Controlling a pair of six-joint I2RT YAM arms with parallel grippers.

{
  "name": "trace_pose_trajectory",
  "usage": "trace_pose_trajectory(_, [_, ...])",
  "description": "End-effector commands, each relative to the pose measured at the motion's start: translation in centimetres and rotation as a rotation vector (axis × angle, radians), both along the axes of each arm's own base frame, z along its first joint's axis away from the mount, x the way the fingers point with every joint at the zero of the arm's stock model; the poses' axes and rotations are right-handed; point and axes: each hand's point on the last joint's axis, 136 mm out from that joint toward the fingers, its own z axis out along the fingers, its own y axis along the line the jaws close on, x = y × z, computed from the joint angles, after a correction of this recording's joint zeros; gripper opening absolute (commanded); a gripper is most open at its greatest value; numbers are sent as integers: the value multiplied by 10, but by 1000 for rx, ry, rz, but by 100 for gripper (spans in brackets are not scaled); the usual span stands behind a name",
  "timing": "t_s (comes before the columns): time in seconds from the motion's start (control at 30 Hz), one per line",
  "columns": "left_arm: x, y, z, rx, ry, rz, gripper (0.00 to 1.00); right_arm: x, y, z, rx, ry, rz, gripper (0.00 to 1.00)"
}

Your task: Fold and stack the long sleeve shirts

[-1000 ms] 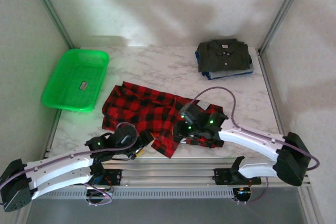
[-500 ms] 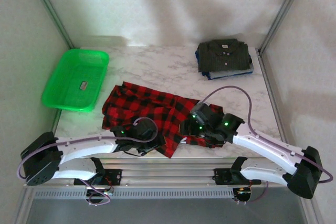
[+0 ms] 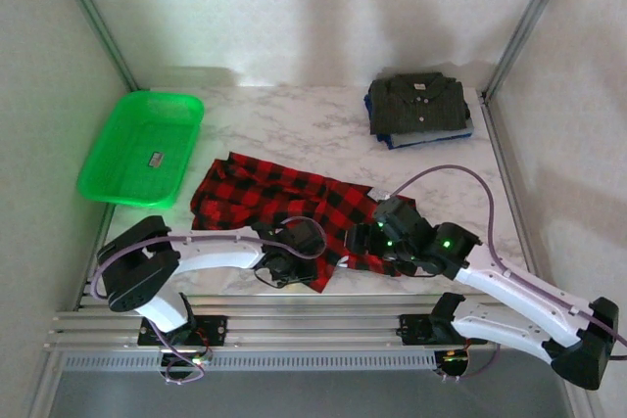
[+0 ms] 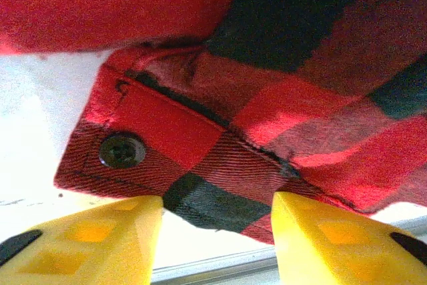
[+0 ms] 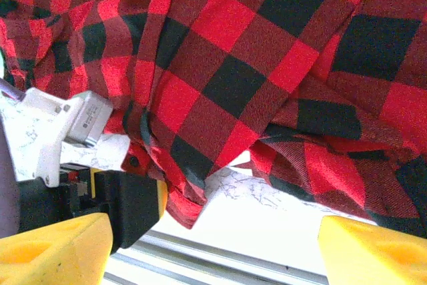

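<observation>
We see pale walls (image 3: 294,7) closing in a white marble table (image 3: 294,124), with a metal rail (image 3: 313,325) along its near edge. The largest thing on it is the red-and-black plaid shirt (image 3: 274,203), spread crumpled across the near middle of the table, its lower edge close to the rail. To the left, close beside it, sits the green basket (image 3: 122,149). At the far right corner lies the folded stack: the dark collared shirt (image 3: 418,103) on top of a blue garment (image 3: 431,136).

Both arms reach in over the plaid shirt's near edge. We find the right gripper (image 3: 358,242) over the shirt's right part; its wrist view shows the yellow fingers (image 5: 60,245) set wide apart, holding nothing, with plaid folds and a strip of bare table between them. The left gripper (image 3: 306,259) is at the shirt's near corner. Its jaws stand apart, and the edge of a cuff (image 4: 173,145) lies in the gap, not pinched. A dark button (image 4: 122,150) sits on that cuff
</observation>
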Motion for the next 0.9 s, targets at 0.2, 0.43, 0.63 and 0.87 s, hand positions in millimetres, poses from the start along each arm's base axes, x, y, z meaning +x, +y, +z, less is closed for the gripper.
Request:
trace_pose_trajectory(0.2, [18,20,13,179,-126,-162,2,3,-15,3,-25,-32,-53,84])
trace_pose_trajectory(0.43, [35,42,74,235,-269,-189,0,10,-13,-1,-53,-22,-56,86])
trace_pose_trajectory(0.63, [56,59,134,329,-406,-245,0,22,-24,2,-114,-30,-107,90])
trace_pose_trajectory(0.87, [97,127,181,607,-552,-207,0,51,-39,15,-134,-39,-203,92])
